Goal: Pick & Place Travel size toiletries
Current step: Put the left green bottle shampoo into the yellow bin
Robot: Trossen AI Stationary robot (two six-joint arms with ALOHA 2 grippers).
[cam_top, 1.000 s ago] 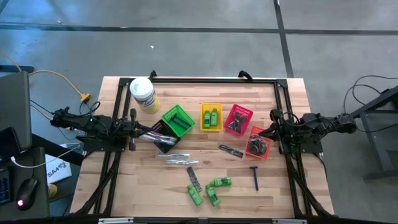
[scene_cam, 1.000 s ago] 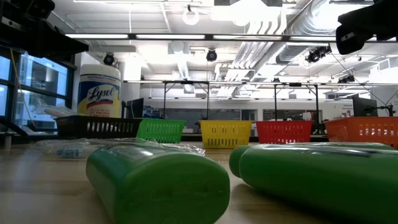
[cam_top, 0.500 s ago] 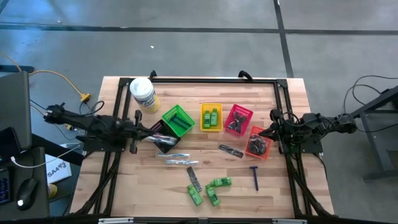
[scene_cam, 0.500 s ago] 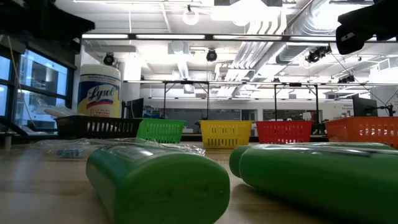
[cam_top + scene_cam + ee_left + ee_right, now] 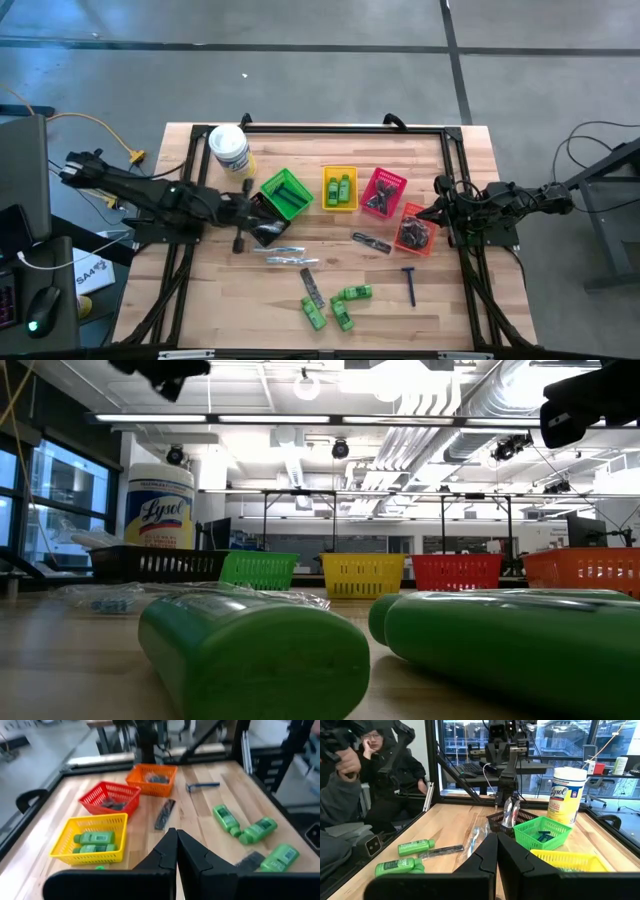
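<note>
The left tool [image 5: 240,243] is kept closed and empty beside the black mesh basket [image 5: 262,222], probably for approach; loose green mini bottles [image 5: 342,304] are left on the wooden bench [image 5: 450,310]. The right tool [image 5: 418,215], closed too, is parked near the orange basket [image 5: 414,230].

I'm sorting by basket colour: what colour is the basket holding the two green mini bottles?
Yellow basket; clearest in the left wrist view.

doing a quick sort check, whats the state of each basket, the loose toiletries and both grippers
left gripper: shut, empty, beside black basket
right gripper: shut, empty, by orange basket
yellow basket: holds two green bottles
green basket: holds something blue
red basket: holds dark items
green bottles: loose on table
razor: loose on table
</note>
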